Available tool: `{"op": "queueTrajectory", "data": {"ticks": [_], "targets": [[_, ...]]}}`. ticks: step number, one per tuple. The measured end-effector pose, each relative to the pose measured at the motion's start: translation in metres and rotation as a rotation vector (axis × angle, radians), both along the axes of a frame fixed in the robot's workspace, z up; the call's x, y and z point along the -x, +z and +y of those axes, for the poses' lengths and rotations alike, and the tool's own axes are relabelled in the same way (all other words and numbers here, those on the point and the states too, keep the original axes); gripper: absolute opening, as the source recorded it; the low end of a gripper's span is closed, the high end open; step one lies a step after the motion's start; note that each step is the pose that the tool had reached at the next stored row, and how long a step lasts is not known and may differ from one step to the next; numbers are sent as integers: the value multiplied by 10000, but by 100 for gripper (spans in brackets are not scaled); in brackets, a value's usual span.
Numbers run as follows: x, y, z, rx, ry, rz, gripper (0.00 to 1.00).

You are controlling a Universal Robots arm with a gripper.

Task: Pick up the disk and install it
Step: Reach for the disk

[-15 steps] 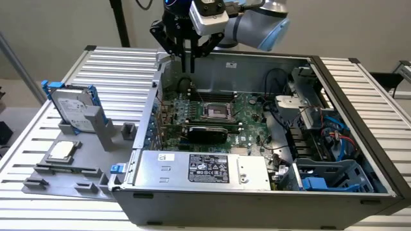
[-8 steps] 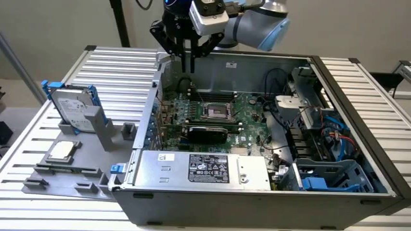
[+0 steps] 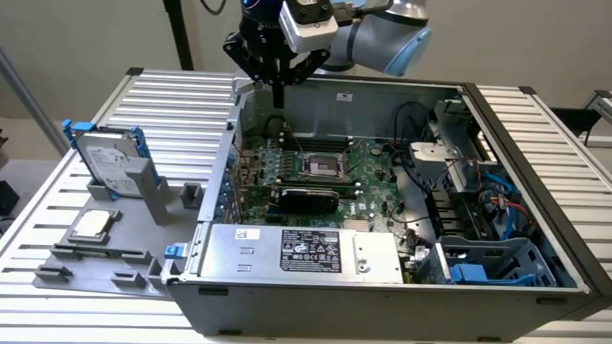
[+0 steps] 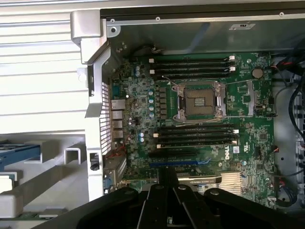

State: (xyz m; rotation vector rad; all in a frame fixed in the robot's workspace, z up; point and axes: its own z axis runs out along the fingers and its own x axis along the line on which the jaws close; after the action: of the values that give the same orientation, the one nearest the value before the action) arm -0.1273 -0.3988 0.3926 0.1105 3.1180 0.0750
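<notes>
The disk (image 3: 105, 161), a silver-grey drive with a white label in a blue carrier, stands on edge in a grey holder (image 3: 143, 190) on the table, at the exterior view's left of the open computer case (image 3: 383, 287). My gripper (image 3: 278, 102) hangs over the case's back corner nearest the disk, well above the motherboard (image 3: 368, 161) and apart from the disk. Its fingers are shut with nothing between them. In the wrist view the closed gripper (image 4: 169, 186) points down over the motherboard (image 4: 248, 157), near the empty CPU socket (image 4: 200, 102).
A small square silver chip (image 3: 91, 223) lies on the grey fixture (image 3: 91, 276) in front of the disk. Inside the case are a power supply (image 3: 306, 251), a blue drive cage (image 3: 492, 261) and cables (image 3: 478, 193). The case wall (image 3: 218, 186) stands between gripper and disk.
</notes>
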Motion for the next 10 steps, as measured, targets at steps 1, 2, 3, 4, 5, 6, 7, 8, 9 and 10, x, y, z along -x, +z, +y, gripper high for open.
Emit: {"op": "queueTrajectory", "data": {"ticks": [1, 2, 3, 4, 5, 6, 7, 8, 9, 10], "targets": [[37, 0, 0, -1, 0, 5, 11], [82, 0, 0, -6, 0, 10, 11], [129, 0, 0, -12, 0, 15, 11], [173, 0, 0, -17, 1, 20, 11], [220, 0, 0, -21, 0, 22, 11], [263, 0, 0, -23, -1, 25, 11], [310, 0, 0, -25, 1, 28, 11], [354, 0, 0, -26, 1, 30, 11], [399, 0, 0, -27, 0, 31, 11], [445, 0, 1, -28, -1, 32, 11]]}}
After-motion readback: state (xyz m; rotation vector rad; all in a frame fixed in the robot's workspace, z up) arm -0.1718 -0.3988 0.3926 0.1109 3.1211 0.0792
